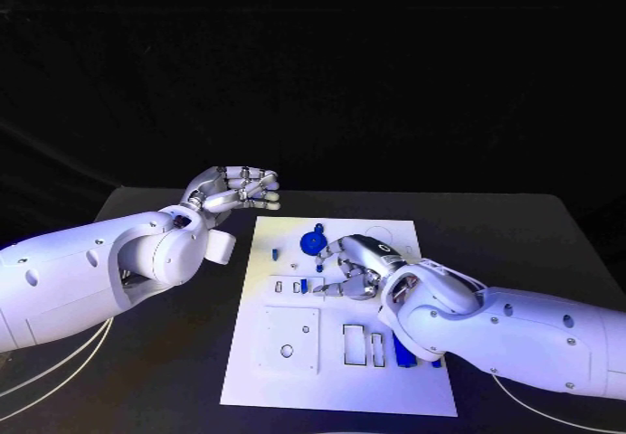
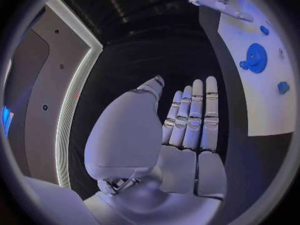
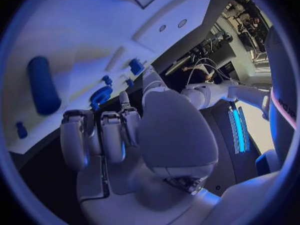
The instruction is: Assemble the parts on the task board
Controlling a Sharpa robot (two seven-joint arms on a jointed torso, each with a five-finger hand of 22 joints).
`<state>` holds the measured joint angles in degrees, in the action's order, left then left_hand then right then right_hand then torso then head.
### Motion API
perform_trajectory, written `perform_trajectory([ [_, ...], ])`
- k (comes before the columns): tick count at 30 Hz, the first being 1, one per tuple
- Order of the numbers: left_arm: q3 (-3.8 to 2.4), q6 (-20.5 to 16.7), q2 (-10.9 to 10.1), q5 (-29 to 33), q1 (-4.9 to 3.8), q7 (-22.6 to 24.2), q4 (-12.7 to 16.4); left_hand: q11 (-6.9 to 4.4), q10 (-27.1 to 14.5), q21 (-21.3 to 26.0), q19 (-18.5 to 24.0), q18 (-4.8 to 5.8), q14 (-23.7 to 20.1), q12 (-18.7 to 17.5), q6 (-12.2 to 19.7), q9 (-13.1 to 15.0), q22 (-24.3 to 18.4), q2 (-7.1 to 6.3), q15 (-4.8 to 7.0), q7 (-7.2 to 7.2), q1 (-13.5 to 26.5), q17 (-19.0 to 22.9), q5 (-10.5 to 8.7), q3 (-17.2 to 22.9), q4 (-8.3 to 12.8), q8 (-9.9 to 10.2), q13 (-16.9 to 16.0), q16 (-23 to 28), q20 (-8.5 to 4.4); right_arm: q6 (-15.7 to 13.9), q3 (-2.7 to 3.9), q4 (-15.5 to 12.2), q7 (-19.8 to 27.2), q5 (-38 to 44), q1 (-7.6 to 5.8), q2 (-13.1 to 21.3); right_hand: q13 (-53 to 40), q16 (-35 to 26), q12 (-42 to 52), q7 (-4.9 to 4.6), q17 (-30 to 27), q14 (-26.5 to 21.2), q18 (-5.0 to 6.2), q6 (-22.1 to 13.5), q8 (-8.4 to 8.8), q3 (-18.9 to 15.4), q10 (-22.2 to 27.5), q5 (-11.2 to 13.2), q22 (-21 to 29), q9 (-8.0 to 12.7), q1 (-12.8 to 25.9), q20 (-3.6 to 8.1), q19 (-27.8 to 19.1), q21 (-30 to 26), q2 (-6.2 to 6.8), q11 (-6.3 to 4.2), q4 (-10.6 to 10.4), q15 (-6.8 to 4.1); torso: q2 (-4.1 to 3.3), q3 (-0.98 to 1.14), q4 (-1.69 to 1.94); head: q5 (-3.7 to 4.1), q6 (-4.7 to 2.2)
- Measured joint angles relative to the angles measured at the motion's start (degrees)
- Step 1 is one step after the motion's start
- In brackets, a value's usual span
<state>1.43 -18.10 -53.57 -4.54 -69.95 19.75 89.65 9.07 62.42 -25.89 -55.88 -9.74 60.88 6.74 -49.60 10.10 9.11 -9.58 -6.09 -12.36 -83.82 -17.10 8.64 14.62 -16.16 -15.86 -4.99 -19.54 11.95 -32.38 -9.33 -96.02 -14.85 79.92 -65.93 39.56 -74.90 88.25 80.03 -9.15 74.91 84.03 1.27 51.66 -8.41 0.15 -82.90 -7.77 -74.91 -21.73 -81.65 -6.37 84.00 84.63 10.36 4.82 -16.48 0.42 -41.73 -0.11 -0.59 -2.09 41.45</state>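
Head view shows the board at the table's centre, with a blue gear at its 11 o'clock corner and a blue bar toward 4 o'clock. The right hand hovers mid-board, fingers curled, and I cannot tell whether it holds a part; the left hand hangs off the board at 10 o'clock, fingers loosely bent, holding nothing. These parts look light, stiff and slick, best pinched by their edges, and open table lies all round the board.
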Motion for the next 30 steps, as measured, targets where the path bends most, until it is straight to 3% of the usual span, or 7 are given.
perform_trajectory([
  [3,0.01,1.09,0.09,-3.56,0.0,-4.3,-0.56,-2.15,4.23,-7.22,-6.59,0.01,8.53,6.56,-0.48,2.22,3.73,2.4,2.78,1.41,9.52,-7.95,0.0,-2.23,0.06,-4.39,-3.61,-12.82,-2.95,-1.64,0.11,-1.0,3.49,-4.3,-1.73,3.15,0.0,-0.23,-0.53,0.05,0.0,0.0,0.0,0.05,-0.23,0.6,0.4,0.0,0.0,-0.01,-0.7,0.0,0.0,-0.88,-0.71,-0.4,0.03,0.0,0.11,0.0,-0.12,-0.09,0.05],
  [5,0.04,2.32,0.22,-6.56,0.0,-7.5,-0.82,-3.39,3.93,-15.8,-8.51,0.0,10.73,15.02,0.92,5.14,9.05,2.62,4.66,2.51,10.59,-19.7,0.0,-2.7,-0.3,-9.51,-9.4,-28.01,-4.94,-2.45,0.19,-1.41,5.56,-7.39,-2.8,5.01,0.0,-0.23,-0.53,0.25,0.0,0.0,0.0,0.25,-0.47,0.7,0.4,0.0,0.0,-0.09,-0.7,0.0,0.0,-1.01,-0.7,-0.4,0.13,0.0,0.19,-0.01,-0.21,-0.13,0.11],
  [8,0.08,4.8,0.71,-12.5,0.0,-13.25,-0.98,-5.66,2.4,-39.16,-15.63,2.37,20.31,31.82,2.36,9.65,36.38,2.68,6.52,4.46,11.42,-49.2,0.0,-3.13,-0.73,-16.96,-21.0,-55.12,-6.57,-3.52,0.22,-2.1,8.7,-12.37,-4.31,7.98,0.0,-0.23,-0.53,0.39,0.0,0.0,0.0,0.81,-0.86,0.93,0.4,0.0,-0.01,-0.18,-0.92,0.0,0.0,-1.11,-0.93,-0.4,0.02,0.0,0.36,0.02,-0.37,-0.14,0.31],
  [10,0.08,6.45,1.09,-16.33,0.0,-16.77,-1.0,-6.64,2.58,-49.06,-19.35,4.03,22.59,43.85,2.38,12.16,49.8,2.88,7.25,5.55,11.22,-56.27,0.0,-2.23,-0.83,-20.61,-30.85,-63.26,-7.24,-4.05,0.23,-2.42,10.33,-14.89,-5.02,9.48,0.0,-0.23,-0.53,0.37,0.0,0.0,0.0,1.19,-1.13,1.0,0.4,0.0,-0.04,-0.27,-0.92,0.0,0.0,-1.12,-0.93,-0.4,-0.04,0.0,0.47,0.05,-0.4,-0.09,0.43],
  [12,0.07,8.56,1.5,-20.76,-0.01,-20.98,-0.99,-7.33,6.41,-53.99,-21.59,4.95,23.07,55.69,2.37,14.37,57.25,3.68,7.72,6.22,12.02,-57.59,0.0,-1.53,-0.6,-23.18,-43.39,-66.86,-7.65,-4.55,0.23,-2.76,11.94,-17.36,-5.76,10.92,0.0,-0.23,-0.53,0.36,0.0,0.0,0.0,1.19,-1.13,1.0,0.4,0.0,-0.04,-0.27,-0.9,0.0,0.0,-1.12,-0.95,-0.4,-0.04,0.0,0.55,0.1,-0.39,-0.07,0.56],
  [15,0.05,12.03,2.16,-27.03,-0.06,-27.24,-0.93,-7.82,9.1,-56.23,-22.46,4.94,23.07,62.45,2.17,16.56,60.86,3.9,7.73,6.68,13.51,-57.86,0.0,-1.47,-0.67,-25.56,-51.14,-68.27,-7.94,-5.15,0.22,-2.76,13.83,-20.32,-6.81,12.55,-0.02,-0.23,-0.53,0.37,0.0,0.0,0.0,1.19,-1.13,1.0,0.4,0.0,-0.04,-0.26,-0.73,0.0,0.0,-1.11,-1.12,-0.4,-0.04,0.0,0.75,0.2,-0.35,-0.07,0.88],
  [30,0.16,24.3,7.59,-46.75,-0.61,-45.24,-2.79,-8.24,9.7,-56.83,-22.45,4.94,23.27,64.7,2.62,20.7,62.12,4.49,8.35,7.29,19.22,-57.85,-0.26,-3.87,-0.68,-28.89,-53.5,-68.27,-7.95,-6.73,0.21,-0.3,17.05,-26.9,-7.87,13.67,-0.04,-0.44,-0.53,0.37,-0.01,0.0,0.0,1.18,-1.12,0.99,0.4,0.0,-0.03,-0.26,-0.6,0.01,0.0,-1.53,-1.25,-0.4,-0.04,-0.01,1.36,0.73,-0.05,-0.4,2.01],
])
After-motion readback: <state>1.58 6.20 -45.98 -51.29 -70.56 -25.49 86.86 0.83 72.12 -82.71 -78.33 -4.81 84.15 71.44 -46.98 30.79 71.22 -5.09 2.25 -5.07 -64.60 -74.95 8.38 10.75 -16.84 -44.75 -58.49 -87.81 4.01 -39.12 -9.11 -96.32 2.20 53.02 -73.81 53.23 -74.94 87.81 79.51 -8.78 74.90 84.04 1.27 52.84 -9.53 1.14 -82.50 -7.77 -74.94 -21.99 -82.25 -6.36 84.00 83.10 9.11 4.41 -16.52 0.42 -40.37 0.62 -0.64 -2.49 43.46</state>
